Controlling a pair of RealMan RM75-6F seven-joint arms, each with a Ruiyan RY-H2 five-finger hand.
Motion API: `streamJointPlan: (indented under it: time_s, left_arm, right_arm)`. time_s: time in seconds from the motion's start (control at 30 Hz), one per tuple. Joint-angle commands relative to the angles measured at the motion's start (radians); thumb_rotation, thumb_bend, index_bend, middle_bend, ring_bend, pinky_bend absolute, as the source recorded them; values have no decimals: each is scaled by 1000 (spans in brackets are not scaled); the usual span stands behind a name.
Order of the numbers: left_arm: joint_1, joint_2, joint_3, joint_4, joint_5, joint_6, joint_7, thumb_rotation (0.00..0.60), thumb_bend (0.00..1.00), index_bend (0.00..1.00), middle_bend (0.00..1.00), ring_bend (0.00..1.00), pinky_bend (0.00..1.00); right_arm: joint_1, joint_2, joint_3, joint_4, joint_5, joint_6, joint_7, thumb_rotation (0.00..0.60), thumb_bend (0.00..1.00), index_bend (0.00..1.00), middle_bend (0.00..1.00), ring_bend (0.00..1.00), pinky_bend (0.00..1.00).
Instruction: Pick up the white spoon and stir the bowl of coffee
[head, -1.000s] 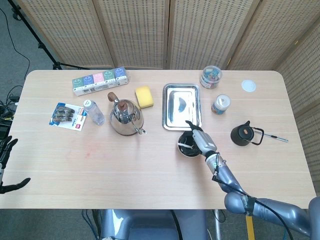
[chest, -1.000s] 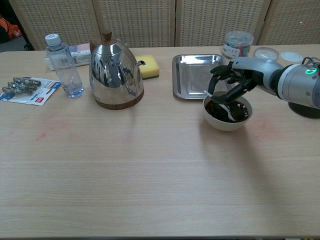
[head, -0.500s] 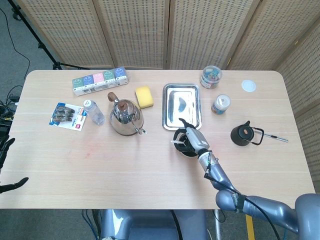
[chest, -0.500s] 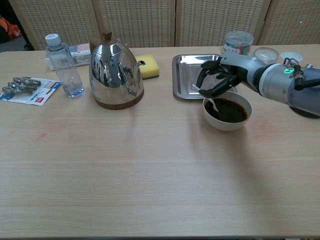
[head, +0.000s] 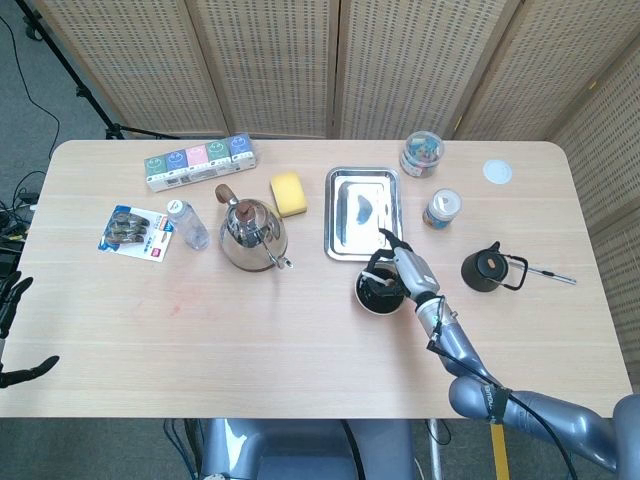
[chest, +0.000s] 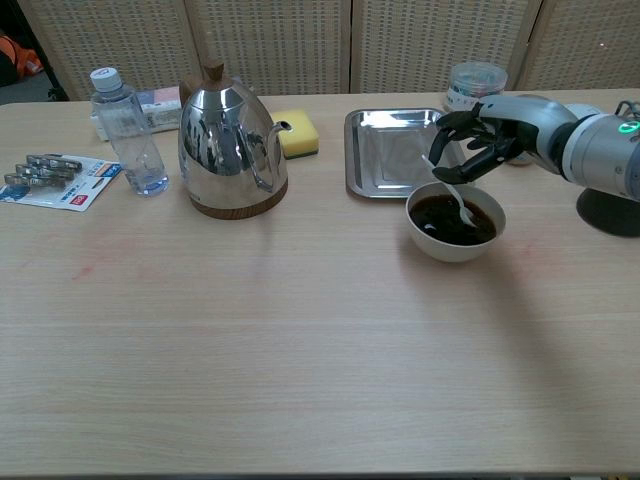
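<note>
A white bowl (chest: 450, 243) (head: 379, 291) of dark coffee sits on the table just in front of the steel tray (chest: 385, 160) (head: 361, 212). My right hand (chest: 478, 146) (head: 398, 266) hovers over the bowl's far right rim and pinches the handle of the white spoon (chest: 456, 200). The spoon slants down to the right, its tip dipped in the coffee near the bowl's right side. My left hand (head: 8, 303) hangs open off the table's left edge, seen only in the head view.
A steel kettle (chest: 228, 140), yellow sponge (chest: 297, 133), water bottle (chest: 128, 131) and a packet of clips (chest: 55, 180) stand left of the tray. A black pot (head: 487, 268), small cup (head: 441, 208), jar (head: 422, 153) and white lid (head: 497, 172) lie to the right.
The right hand swung from the bowl's left rim back to its right side, sweeping the spoon through the coffee. The left hand stayed put.
</note>
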Motion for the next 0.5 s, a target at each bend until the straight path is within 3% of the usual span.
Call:
streamJointPlan:
  time_s: [0.03,0.33,0.5]
  left_arm:
    - [1,0,1,0,2,1,1,600,0,0,0,0,0]
    - [-1,2,2,4,3,-2,-7,600,0,0,0,0,0]
    - [0,6,-1,8,-1,-1,-22,600,0,0,0,0,0]
  right_arm:
    - [-9,16,-15,-24,0,-2,-8,600,466,563,0,0,0]
    - [-3,5,-21,-48,-2,-1,-15,600,466,563,0,0,0]
    - [28,-55,4,16,19,-1,-11,600,466,563,0,0,0]
